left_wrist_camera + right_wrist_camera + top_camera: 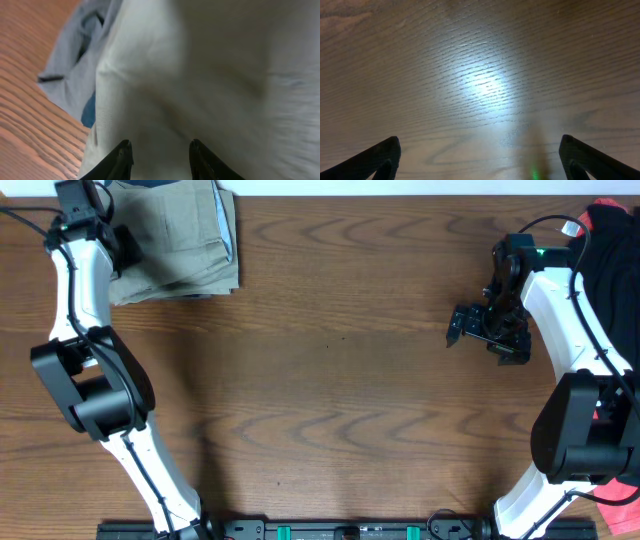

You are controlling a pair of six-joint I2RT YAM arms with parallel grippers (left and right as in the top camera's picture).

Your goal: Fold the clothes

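The khaki-beige shorts [180, 240] lie folded in a flat stack at the table's far left corner. My left gripper [122, 248] hovers over their left part. In the left wrist view the pale khaki cloth [225, 75] fills the frame, and the left gripper [161, 145] is open, its two dark fingertips standing a moderate gap apart with nothing pinched between them. My right gripper [458, 325] is far off at the right, above bare wood. It [480, 142] is wide open and empty.
A blue-grey garment edge [75, 65] sticks out beside the shorts, also visible along the stack's right side [226, 230]. Black and coral-red garments [610, 230] are piled at the right edge behind the right arm. Brown wooden table [330, 380] spans the middle.
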